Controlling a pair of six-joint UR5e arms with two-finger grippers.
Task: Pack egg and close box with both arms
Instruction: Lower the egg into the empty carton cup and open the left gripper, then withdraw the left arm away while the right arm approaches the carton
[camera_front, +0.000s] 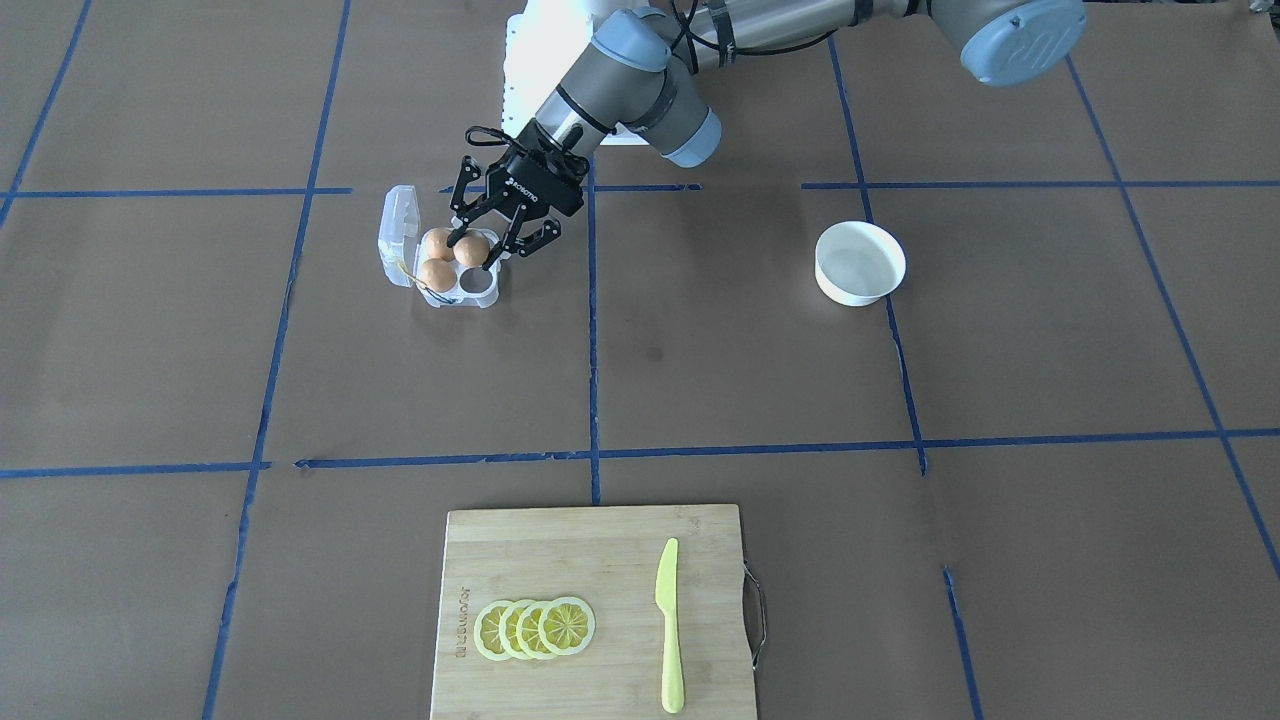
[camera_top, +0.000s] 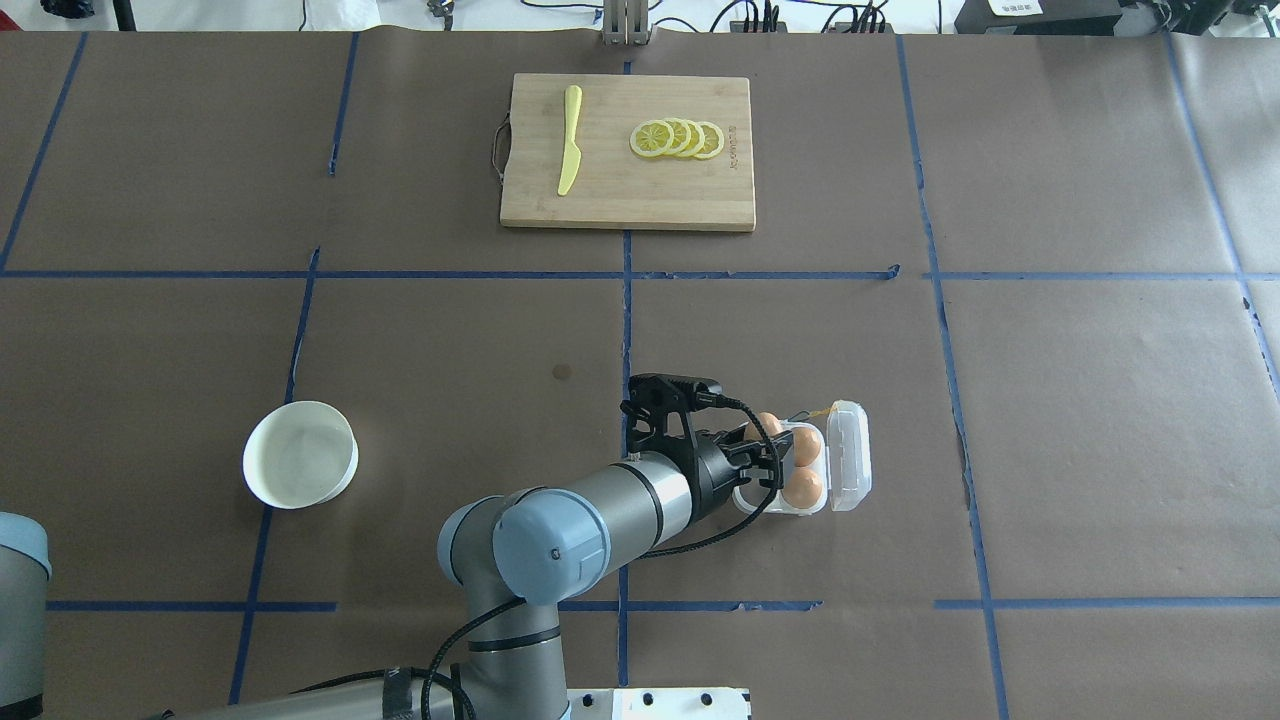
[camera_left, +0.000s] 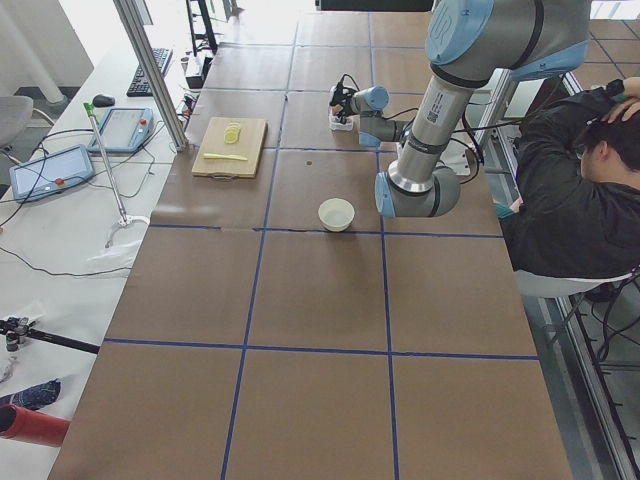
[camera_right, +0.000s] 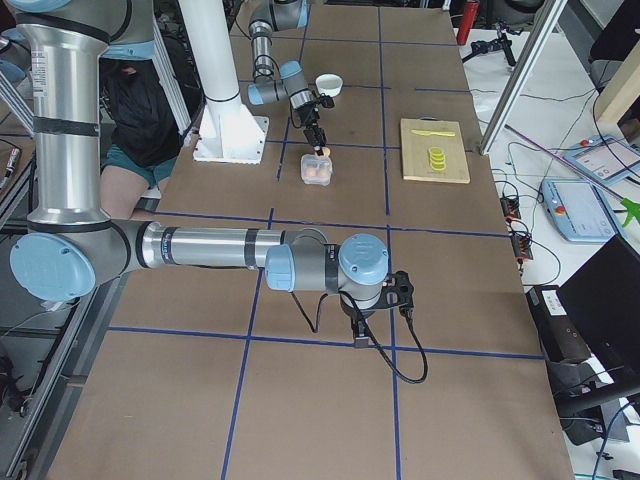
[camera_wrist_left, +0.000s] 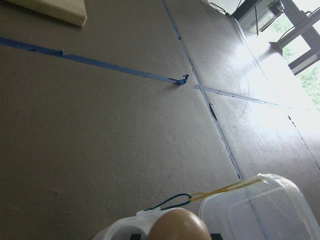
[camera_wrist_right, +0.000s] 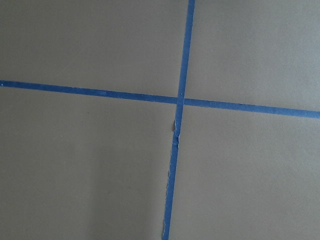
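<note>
Nearest the front-facing camera lies a wooden cutting board (camera_front: 600, 560), well apart from the box (camera_front: 488, 292) on the operators' side. On it, from left to right, sit four overlapping lemon slices (camera_front: 535, 628) and a yellow-green knife (camera_front: 669, 625).

Further back and to the left stands the box, its clear lid (camera_front: 398, 222) swung open on the side away from the bowl (camera_front: 850, 290). Two brown eggs (camera_front: 437, 274) fill the cups next to the lid. The left arm (camera_front: 620, 90) reaches across to the box. The left gripper (camera_front: 474, 252) hangs over the row of cups farther from the lid, its jaws drawn narrow onto the egg (camera_front: 474, 245), with a fingertip (camera_front: 456, 238) on each side of it. Which cup of that row the egg is over cannot be told.

In the left wrist view the egg fills the lower edge, with the box's thin yellowish loop (camera_wrist_left: 225, 190) just beyond it. The white bowl stands well apart from the box, to its right.

The right gripper (camera_right: 362, 325) shows only in the exterior right view, well apart from the box and high over a crossing of blue tape (camera_wrist_right: 182, 100). Whether its jaws are wide or narrow cannot be told.
</note>
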